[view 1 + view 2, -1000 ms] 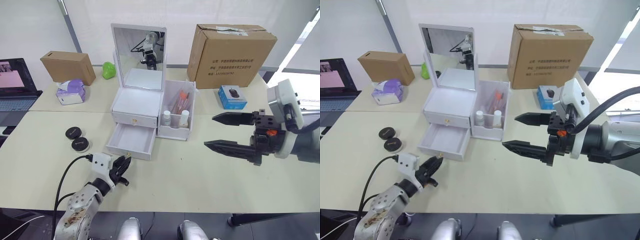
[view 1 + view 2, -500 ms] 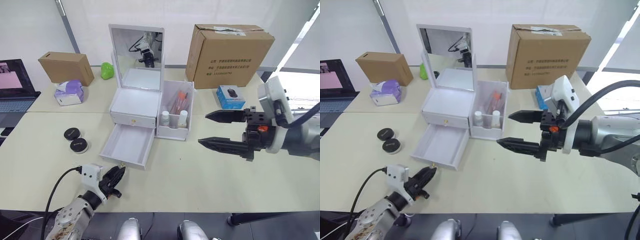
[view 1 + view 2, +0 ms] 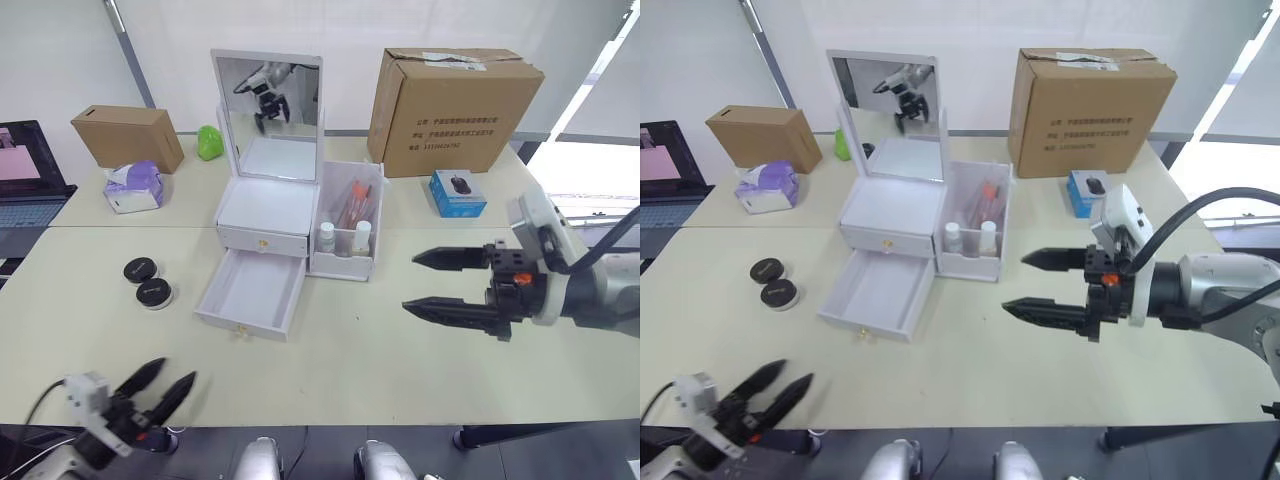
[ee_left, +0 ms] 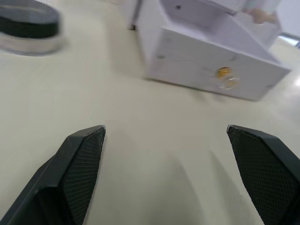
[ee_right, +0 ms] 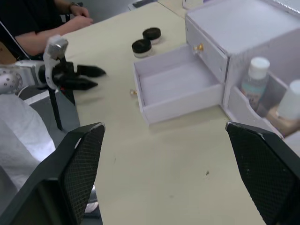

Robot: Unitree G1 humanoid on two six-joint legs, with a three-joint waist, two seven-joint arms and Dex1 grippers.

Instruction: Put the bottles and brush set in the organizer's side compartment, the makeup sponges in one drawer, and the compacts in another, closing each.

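Both grippers released, holding nothing: left gripper (image 3: 150, 385) low at the table's near edge, right gripper (image 3: 450, 282) hovering right of the organizer (image 3: 290, 215). Bottles (image 3: 343, 236) are in the side compartment. Two compacts (image 3: 146, 283) sit left of the open bottom drawer (image 3: 250, 295). Likely next: left takes one compact from above, clear of its neighbour.

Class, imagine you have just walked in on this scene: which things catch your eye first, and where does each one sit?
The white mirrored makeup organizer stands mid-table with its lower drawer pulled out and empty, and small white-capped bottles in its side compartment. To its right hovers the right gripper, black fingers wide open and pointing at it. Two round black compacts lie on the table left of the drawer, and a large brown cardboard box stands behind.
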